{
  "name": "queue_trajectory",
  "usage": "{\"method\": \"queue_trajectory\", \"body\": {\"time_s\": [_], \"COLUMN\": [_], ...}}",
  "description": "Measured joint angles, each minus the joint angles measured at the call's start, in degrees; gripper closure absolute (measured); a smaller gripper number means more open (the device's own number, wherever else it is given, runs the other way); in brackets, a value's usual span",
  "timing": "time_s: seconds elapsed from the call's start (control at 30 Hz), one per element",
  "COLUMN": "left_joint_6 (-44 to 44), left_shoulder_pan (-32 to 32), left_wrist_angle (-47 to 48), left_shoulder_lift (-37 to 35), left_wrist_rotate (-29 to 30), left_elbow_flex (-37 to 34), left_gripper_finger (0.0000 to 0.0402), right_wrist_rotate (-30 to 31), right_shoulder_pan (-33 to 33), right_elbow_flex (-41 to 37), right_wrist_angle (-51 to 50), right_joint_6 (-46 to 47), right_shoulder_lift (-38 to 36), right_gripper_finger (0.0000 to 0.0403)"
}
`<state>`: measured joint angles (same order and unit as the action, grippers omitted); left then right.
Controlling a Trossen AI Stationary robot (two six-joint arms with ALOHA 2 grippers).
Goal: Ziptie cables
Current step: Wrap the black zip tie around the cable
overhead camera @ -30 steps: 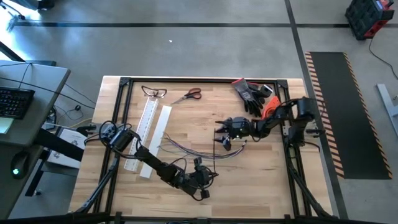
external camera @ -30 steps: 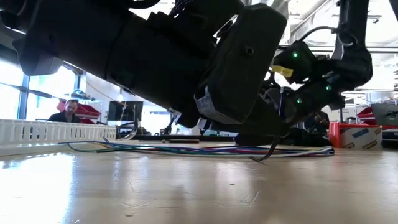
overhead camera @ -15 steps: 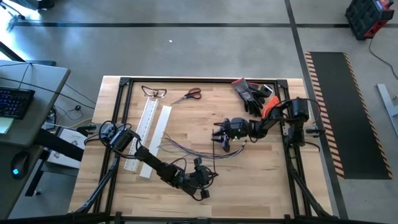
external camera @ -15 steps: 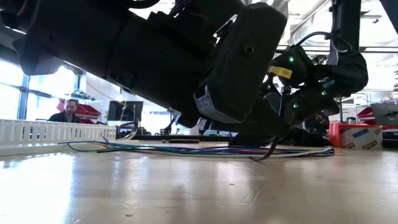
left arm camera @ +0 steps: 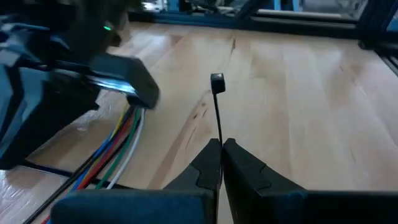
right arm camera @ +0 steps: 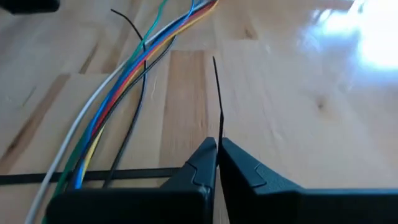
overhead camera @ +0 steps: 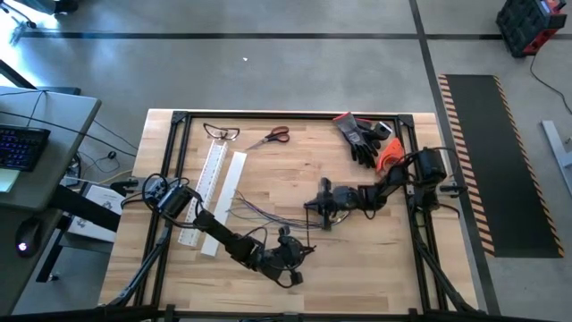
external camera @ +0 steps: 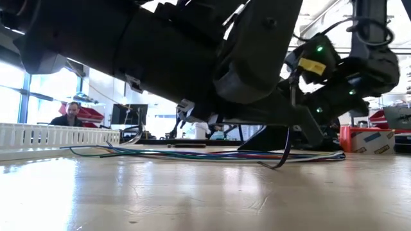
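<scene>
Wooden table (overhead camera: 357, 259) carries everything, and the cables (overhead camera: 268, 215) make the handiest landmark. Farthest left of the cables lie the two white bars, one slotted and one plain, side by side, with clear glasses (overhead camera: 222, 133) and red-handled scissors (overhead camera: 271, 137) beyond them toward the far edge. The cables themselves fan out beside the bars and gather into one bundle running rightward across the middle of the table; up close they are blue, red, green, yellow and white strands (right arm camera: 118, 93). On the near side of the bundle sits the left gripper (overhead camera: 288, 257), its fingers pressed together on a thin black zip tie (left arm camera: 217, 112) (the tie's square head stands up clear of the wood). At the bundle's right end the right gripper (overhead camera: 320, 211) sits low over the wires, fingers (right arm camera: 205, 163) pinched on a thin black strip (right arm camera: 217, 93), the coloured strands passing just beside them. Well right of the cables lies a heap of black gloves with an orange object beside it.
</scene>
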<state>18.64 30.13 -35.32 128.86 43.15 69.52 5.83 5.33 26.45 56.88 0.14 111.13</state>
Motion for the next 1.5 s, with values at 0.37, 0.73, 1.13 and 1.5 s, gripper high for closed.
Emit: {"method": "queue_trajectory", "body": {"time_s": [0.37, 0.73, 1.13, 1.5], "left_joint_6": [3.66, 3.77, 4.25, 8.21], "left_shoulder_pan": [1.39, 2.43, 1.58, -0.16], "left_wrist_angle": [-1.41, -5.64, -30.64, -27.47], "left_shoulder_lift": [0.04, 0.04, -0.18, -0.26], "left_wrist_rotate": [5.1, 5.3, -5.49, -11.26], "left_elbow_flex": [-0.01, -1.41, -12.2, -11.74], "left_gripper_finger": [0.0402, 0.0402, 0.0402, 0.0402], "right_wrist_rotate": [23.13, 32.47, 36.4, 37.65], "right_shoulder_pan": [15.99, 24.84, 26.02, 25.85], "right_elbow_flex": [-0.01, 4.54, 8.31, 12.32], "right_wrist_angle": [6.59, 4.64, -3.05, -8.83], "right_joint_6": [-18.88, -30.44, -35.19, -36.63], "right_shoulder_lift": [-0.22, -0.26, -0.31, -0.31], "right_gripper_finger": [0.0403, 0.0403, 0.0403, 0.0403]}}
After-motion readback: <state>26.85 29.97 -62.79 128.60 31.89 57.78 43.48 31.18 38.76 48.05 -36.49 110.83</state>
